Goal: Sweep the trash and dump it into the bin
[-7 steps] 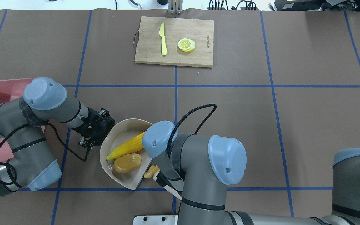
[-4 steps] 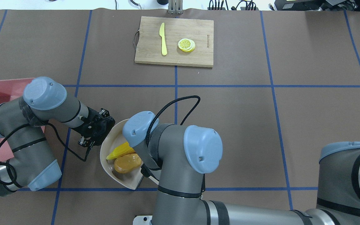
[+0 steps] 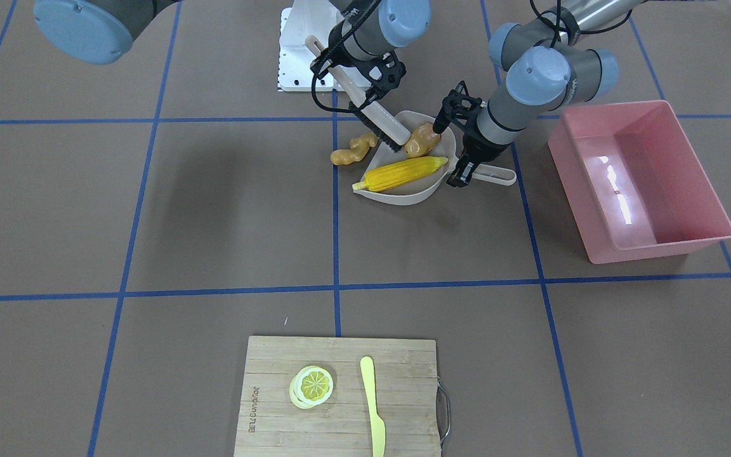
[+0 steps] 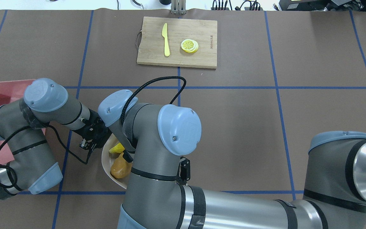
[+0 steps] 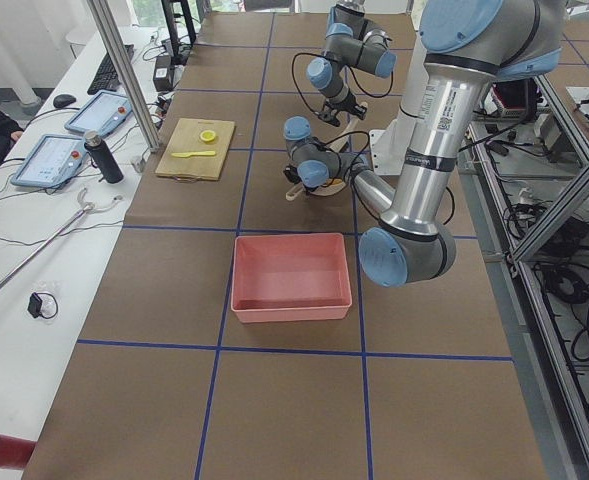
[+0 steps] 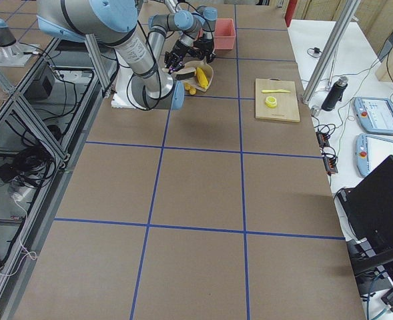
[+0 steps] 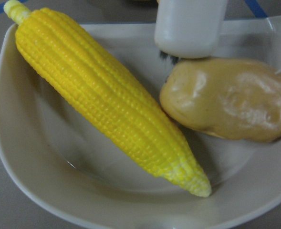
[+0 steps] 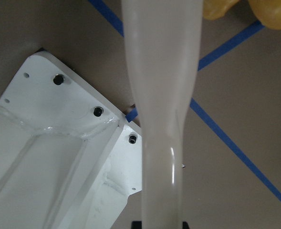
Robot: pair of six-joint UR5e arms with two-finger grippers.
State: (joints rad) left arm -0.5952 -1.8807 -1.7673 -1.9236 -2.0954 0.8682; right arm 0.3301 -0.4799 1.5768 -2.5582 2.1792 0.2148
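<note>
The left claw (image 3: 460,172) is clenched on the handle of the beige dustpan (image 3: 397,195). The corn cob (image 3: 403,172) and the potato (image 3: 421,141) lie in the pan just ahead of this claw. The right claw (image 3: 368,86) grasps a white brush (image 3: 379,120), whose bristle end, below that claw, sits just beside the potato. The ginger root (image 3: 351,151) lies on the worktop (image 3: 213,222) outside the pan, next to the brush. The pink bin (image 3: 657,249) stands to the left of the left claw, apart from it.
</note>
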